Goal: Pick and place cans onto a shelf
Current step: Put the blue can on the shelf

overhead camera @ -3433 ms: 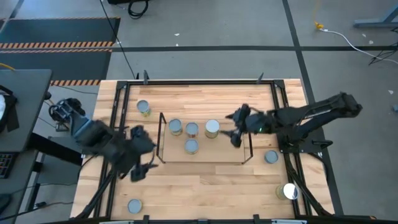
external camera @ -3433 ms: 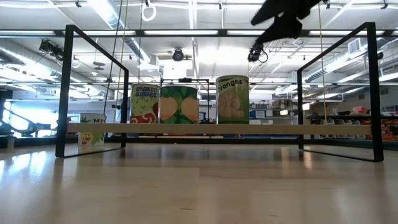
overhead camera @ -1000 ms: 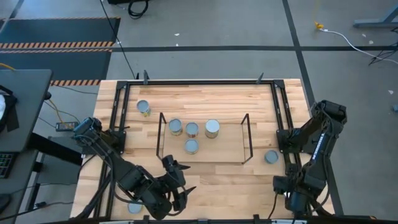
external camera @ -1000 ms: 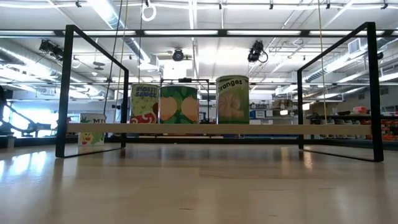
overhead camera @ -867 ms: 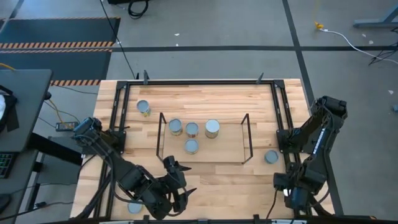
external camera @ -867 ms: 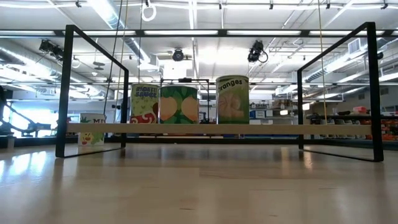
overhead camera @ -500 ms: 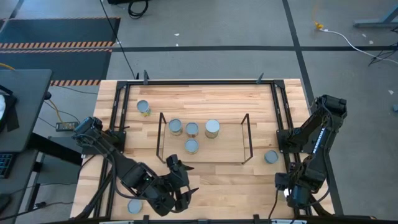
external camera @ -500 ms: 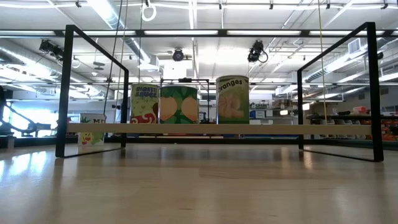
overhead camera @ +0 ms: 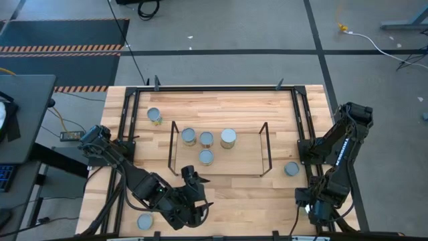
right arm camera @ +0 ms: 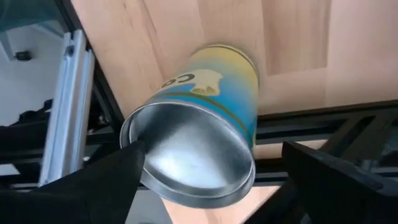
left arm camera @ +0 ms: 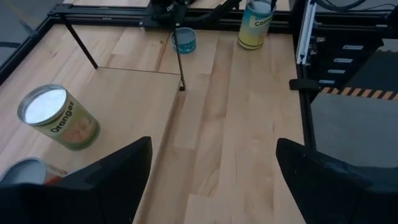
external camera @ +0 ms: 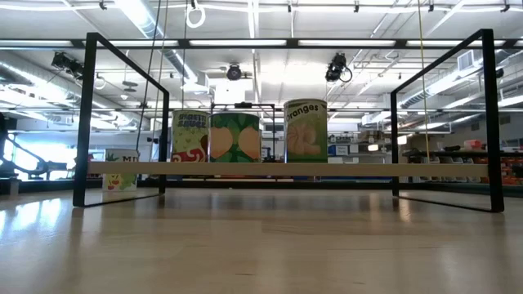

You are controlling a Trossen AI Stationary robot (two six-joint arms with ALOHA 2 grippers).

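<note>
Inside the shelf (overhead camera: 262,137) at the table's centre, four cans (overhead camera: 206,139) stand, three in a row and one just toward six o'clock of them. Another can (overhead camera: 154,115) sits toward ten o'clock, one (overhead camera: 291,169) at four o'clock, one (overhead camera: 144,221) at seven o'clock. At five o'clock, the right gripper (right arm camera: 205,171) spreads wide over a yellow-and-blue can (right arm camera: 211,112), not gripping. The left gripper (overhead camera: 198,204), wide and empty, hangs near six o'clock.

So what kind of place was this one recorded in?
Most likely a robotics lab or industrial workshop. The pale wooden table sits inside a black metal frame on a grey concrete floor with black-and-orange hazard striping, and the low view shows long fluorescent ceiling lights over an open hall.
</note>
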